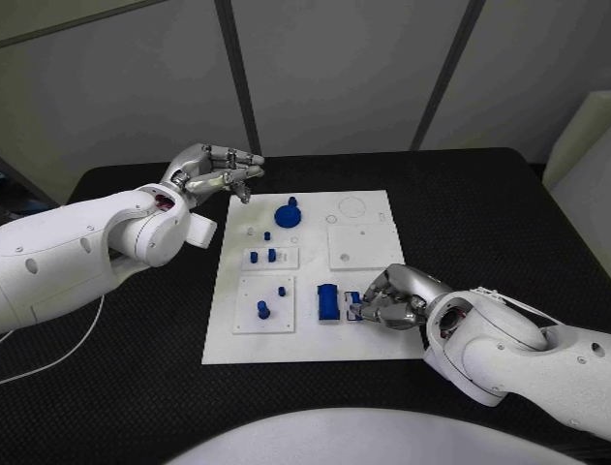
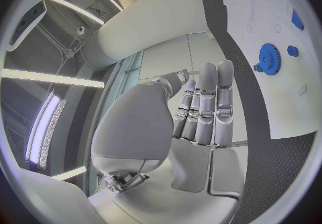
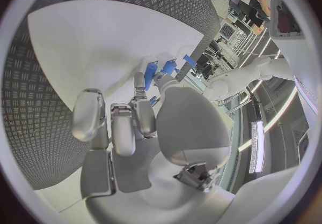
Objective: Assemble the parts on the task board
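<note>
Right hand: the right hand point(image 1: 392, 297) rested on the near right part of the task board point(image 1: 361, 334), fingers curled in and closed on a small blue part point(image 1: 352, 310) at its fingertips; in the right wrist view the hand point(image 3: 137, 122) showed its fingers point(image 3: 88, 114) bent over the white plate, with blue pieces point(image 3: 161, 68) just beyond them.

Left hand: the left hand point(image 1: 215, 172) hovered above the tabletop just off the board's far left corner, fingers bent loosely and apart, holding nothing; the left wrist view showed the hand point(image 2: 201, 111) with its fingers point(image 2: 206, 95) lying side by side and nearly straight, nothing between them.

Block beside right hand: a blue rectangular block point(image 1: 329, 301) lay on the board just to the left of the right hand's fingertips, touching or nearly touching the pinched part.

Gear: a blue gear point(image 1: 289, 214) sat on the board's far section, near the left hand; it also appeared in the left wrist view point(image 2: 270, 59).

Pegs: small blue pegs point(image 1: 269, 257) stood in the middle left section, and a small and a larger one stood in the near left section.

Task board: the white plate lay in the middle of the black tabletop point(image 1: 529, 213), its far right panel bare.
</note>
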You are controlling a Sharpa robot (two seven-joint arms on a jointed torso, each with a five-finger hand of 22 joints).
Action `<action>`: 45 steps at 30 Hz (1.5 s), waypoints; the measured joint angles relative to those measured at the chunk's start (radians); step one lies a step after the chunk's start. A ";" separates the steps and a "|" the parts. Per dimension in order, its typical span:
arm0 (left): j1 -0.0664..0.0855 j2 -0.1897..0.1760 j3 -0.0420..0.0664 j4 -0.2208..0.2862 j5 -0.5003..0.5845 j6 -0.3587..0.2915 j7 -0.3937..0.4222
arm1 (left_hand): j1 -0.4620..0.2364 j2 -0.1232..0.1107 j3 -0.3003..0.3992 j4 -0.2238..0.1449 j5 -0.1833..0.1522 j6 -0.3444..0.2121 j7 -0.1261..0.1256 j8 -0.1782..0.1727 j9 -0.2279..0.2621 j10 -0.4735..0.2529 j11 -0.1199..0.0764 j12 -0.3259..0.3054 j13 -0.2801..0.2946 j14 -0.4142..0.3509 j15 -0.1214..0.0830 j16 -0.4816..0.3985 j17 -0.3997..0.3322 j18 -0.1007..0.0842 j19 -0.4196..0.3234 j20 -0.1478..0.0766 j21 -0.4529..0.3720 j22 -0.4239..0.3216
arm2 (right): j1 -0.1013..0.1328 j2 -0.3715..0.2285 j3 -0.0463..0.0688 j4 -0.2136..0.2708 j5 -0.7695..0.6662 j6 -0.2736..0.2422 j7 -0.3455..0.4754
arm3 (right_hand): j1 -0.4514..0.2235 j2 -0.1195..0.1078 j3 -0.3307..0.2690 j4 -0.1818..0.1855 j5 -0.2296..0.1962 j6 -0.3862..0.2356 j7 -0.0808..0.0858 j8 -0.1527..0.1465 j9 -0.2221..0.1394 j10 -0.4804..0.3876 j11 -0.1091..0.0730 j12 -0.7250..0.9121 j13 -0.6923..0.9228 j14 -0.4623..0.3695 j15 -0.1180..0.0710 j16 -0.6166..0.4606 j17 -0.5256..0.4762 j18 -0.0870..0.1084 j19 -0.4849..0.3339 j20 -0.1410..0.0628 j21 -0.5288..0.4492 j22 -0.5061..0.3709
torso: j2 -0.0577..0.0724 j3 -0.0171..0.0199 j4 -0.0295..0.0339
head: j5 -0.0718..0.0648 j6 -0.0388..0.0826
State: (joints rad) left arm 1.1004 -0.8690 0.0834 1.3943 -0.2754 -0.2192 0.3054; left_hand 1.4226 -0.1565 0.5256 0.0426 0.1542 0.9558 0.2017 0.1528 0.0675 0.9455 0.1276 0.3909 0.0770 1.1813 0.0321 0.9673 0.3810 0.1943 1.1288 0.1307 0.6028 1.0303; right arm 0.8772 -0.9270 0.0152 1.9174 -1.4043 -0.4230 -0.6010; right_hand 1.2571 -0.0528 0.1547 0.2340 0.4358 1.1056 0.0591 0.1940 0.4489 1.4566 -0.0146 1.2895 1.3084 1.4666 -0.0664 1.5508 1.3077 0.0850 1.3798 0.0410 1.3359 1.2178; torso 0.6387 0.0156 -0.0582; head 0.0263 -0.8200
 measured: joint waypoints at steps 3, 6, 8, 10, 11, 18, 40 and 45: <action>0.000 0.000 0.000 0.001 0.000 0.001 0.000 | 0.000 0.000 0.000 0.000 0.000 0.000 0.000 0.000 0.000 0.000 0.000 0.000 0.000 0.000 0.000 0.000 0.000 0.000 0.000 0.000 0.000 0.000 | 0.000 0.009 0.000 -0.003 -0.003 0.017 -0.005 | -0.016 -0.005 -0.012 0.012 0.003 0.007 0.000 0.003 0.000 0.002 -0.002 0.005 0.000 0.000 0.000 0.000 0.000 0.000 0.000 0.000 0.000 0.000 | 0.000 0.0000 0.0000 | 0.003 -0.001; 0.000 0.000 0.000 0.002 0.000 0.002 -0.001 | 0.000 0.000 0.000 0.000 0.000 0.000 0.000 0.000 0.000 0.000 0.000 0.000 0.000 0.000 0.000 0.000 0.000 0.000 0.000 0.000 0.000 0.000 | 0.000 0.014 -0.001 -0.007 -0.006 0.031 -0.010 | -0.028 -0.005 -0.023 0.023 0.011 0.007 0.000 0.003 0.002 0.002 -0.002 0.005 0.000 0.000 0.000 0.000 0.000 0.000 0.000 0.000 0.000 0.001 | 0.000 -0.0001 0.0001 | 0.005 -0.001; 0.000 0.000 0.000 0.002 0.000 0.002 -0.001 | 0.000 0.000 0.000 0.000 0.000 0.000 0.000 0.000 0.000 0.000 0.000 0.000 0.000 0.000 0.000 0.000 0.000 0.000 0.000 0.000 0.000 0.000 | 0.000 0.016 -0.001 -0.009 -0.008 0.036 -0.012 | -0.028 -0.005 -0.029 0.029 0.017 0.007 -0.001 0.003 0.004 0.002 -0.002 0.005 0.000 0.000 0.000 0.000 0.000 0.000 0.000 0.000 0.000 0.001 | 0.000 -0.0002 0.0001 | 0.006 -0.002; 0.000 -0.001 0.000 0.002 0.000 0.002 -0.001 | 0.000 0.000 0.000 0.000 0.000 0.000 0.000 0.000 0.000 0.000 0.000 0.000 0.000 0.000 0.000 0.000 0.000 0.000 0.000 0.000 0.000 0.000 | 0.000 0.017 0.000 -0.010 -0.010 0.039 -0.014 | -0.032 -0.009 -0.029 0.029 0.017 0.007 -0.001 0.004 0.005 0.002 -0.002 0.005 0.000 0.000 0.000 0.000 0.000 0.000 0.000 0.000 0.000 0.000 | 0.000 -0.0001 0.0001 | 0.008 -0.003; 0.000 -0.002 0.000 0.002 0.000 0.002 -0.001 | 0.000 0.000 0.000 0.000 0.000 0.000 0.000 0.000 0.000 0.000 0.000 0.000 0.000 0.000 0.000 0.000 0.000 0.000 0.000 0.000 0.000 0.000 | 0.000 0.017 0.000 -0.010 -0.010 0.039 -0.015 | -0.033 -0.008 -0.029 0.029 0.017 0.007 -0.001 0.004 0.005 0.002 -0.002 0.005 0.000 0.000 0.000 0.000 0.000 0.000 0.000 0.000 0.000 0.000 | 0.000 -0.0001 0.0001 | 0.009 -0.003; 0.000 -0.002 0.000 0.002 0.000 0.002 -0.001 | 0.000 0.000 0.000 0.000 0.000 0.000 0.000 0.000 0.000 0.000 0.000 0.000 0.000 0.000 0.000 0.000 0.000 0.000 0.000 0.000 0.000 0.000 | 0.000 0.019 0.000 -0.013 -0.014 0.041 -0.017 | -0.043 -0.011 -0.048 0.039 0.020 0.007 -0.001 0.004 0.005 0.001 -0.002 0.005 0.000 0.000 0.000 0.000 0.000 0.000 0.000 0.000 0.000 -0.001 | 0.000 0.0001 -0.0012 | 0.010 -0.003; 0.000 0.000 0.000 0.001 0.000 0.003 -0.003 | 0.000 0.000 0.000 0.000 0.000 0.000 0.000 0.000 0.000 -0.003 0.004 0.004 0.000 -0.004 0.004 0.000 -0.001 0.000 0.000 0.000 0.000 0.000 | -0.001 0.009 -0.001 -0.007 -0.010 0.036 -0.009 | -0.173 0.014 -0.175 0.056 -0.065 0.007 0.000 0.015 0.013 0.001 -0.002 0.004 0.000 0.000 0.000 0.000 0.000 0.000 0.000 0.000 0.000 -0.002 | -0.001 0.0008 -0.0022 | 0.005 0.000; 0.000 0.000 0.000 0.001 0.000 0.004 -0.004 | 0.000 0.000 0.000 0.000 0.000 0.000 0.000 0.000 0.000 -0.003 0.004 0.004 0.000 -0.004 0.004 0.000 -0.001 0.000 0.000 0.000 0.000 0.000 | -0.001 -0.005 -0.001 -0.001 -0.008 0.036 -0.001 | -0.117 0.012 -0.184 0.032 -0.062 0.007 0.000 0.021 0.017 0.001 -0.002 0.004 0.000 0.000 0.000 0.000 0.000 0.000 0.000 0.000 0.000 -0.001 | -0.001 0.0008 -0.0020 | 0.005 0.002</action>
State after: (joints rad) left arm 1.1003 -0.8689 0.0834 1.3953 -0.2754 -0.2155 0.3015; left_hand 1.4226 -0.1565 0.5256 0.0426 0.1542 0.9558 0.2017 0.1528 0.0675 0.9420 0.1312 0.3948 0.0772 1.1778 0.0356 0.9673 0.3802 0.1944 1.1288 0.1307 0.6028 1.0303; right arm 0.8766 -0.9322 0.0143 1.9162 -1.4121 -0.3868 -0.6016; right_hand 1.1400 -0.0411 -0.0290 0.2658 0.3736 1.1125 0.0587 0.2150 0.4660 1.4579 -0.0162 1.2934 1.3086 1.4666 -0.0662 1.5508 1.3074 0.0850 1.3798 0.0410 1.3358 1.2166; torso 0.6381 0.0164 -0.0602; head 0.0315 -0.8182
